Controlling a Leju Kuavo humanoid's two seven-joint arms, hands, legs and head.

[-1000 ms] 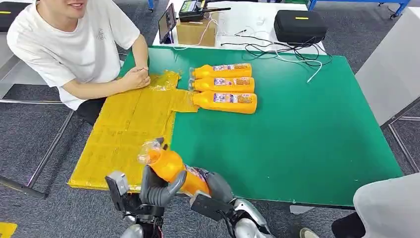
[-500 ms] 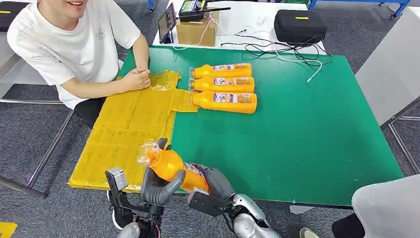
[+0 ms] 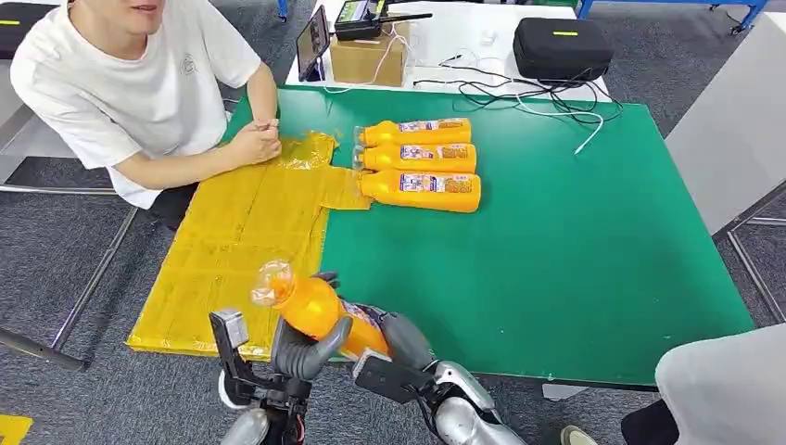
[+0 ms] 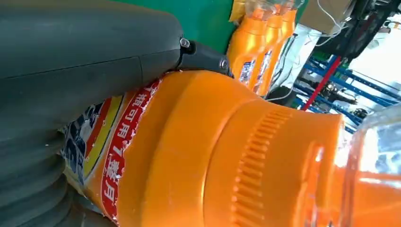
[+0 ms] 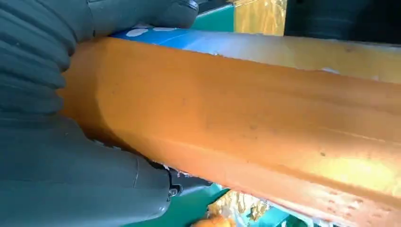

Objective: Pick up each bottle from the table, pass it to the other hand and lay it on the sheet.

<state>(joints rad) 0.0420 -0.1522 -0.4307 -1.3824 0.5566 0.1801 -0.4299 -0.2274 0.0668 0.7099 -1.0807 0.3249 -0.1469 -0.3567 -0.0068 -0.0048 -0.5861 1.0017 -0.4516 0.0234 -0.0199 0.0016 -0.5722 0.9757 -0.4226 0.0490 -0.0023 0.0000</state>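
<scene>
Bottle (image 3: 320,315) held above the table's near edge, cap toward yellow sheet (image 3: 241,241). Left hand (image 3: 301,348) grips its neck end, right hand (image 3: 403,341) grips its base. Three bottles (image 3: 419,165) lie across the green table (image 3: 575,250).

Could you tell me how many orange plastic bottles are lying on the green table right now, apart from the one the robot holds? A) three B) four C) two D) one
A: three orange plastic bottles lie side by side on the green table, caps towards the yellow sheet.

Orange bottle (image 3: 320,313) tilted above yellow sheet (image 3: 241,250) (near edge)
</scene>
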